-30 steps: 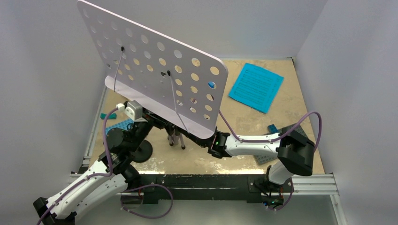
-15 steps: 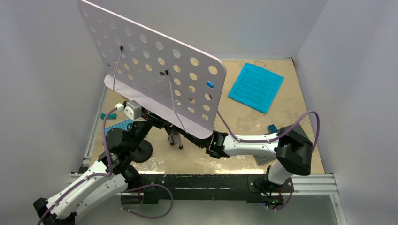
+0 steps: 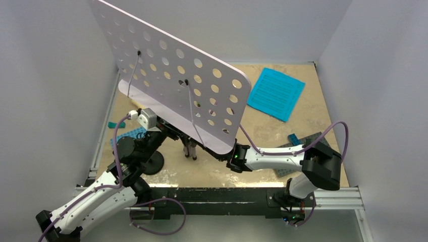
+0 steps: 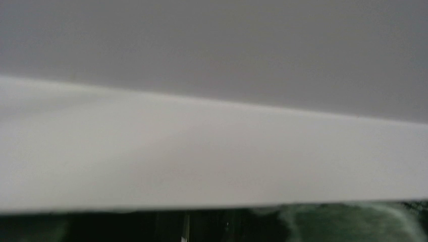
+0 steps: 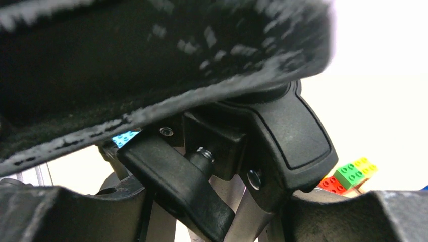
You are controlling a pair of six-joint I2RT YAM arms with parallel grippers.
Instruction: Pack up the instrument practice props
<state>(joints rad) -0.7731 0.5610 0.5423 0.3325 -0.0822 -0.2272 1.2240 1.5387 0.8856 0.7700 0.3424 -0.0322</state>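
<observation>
The lavender hole-punched music stand tilts over the table's left half on its silver tripod legs. In the right wrist view, my right gripper is shut on the stand's black hub and lever, one finger on each side. My right arm reaches left under the desk's lower edge. My left arm goes under the desk, which hides its fingers. The desk's pale underside fills the left wrist view. Teal sheet-music pages lie far right. A black round-based mic stand stands near left.
A blue studded baseplate lies at the left beside a teal brick. A grey baseplate and another teal brick lie under my right arm. Green, red and yellow bricks sit past the tripod. Walls close in on three sides.
The music stand's desk has shifted slightly right. My right wrist has drawn to the right with it. The left arm has edged slightly right.
</observation>
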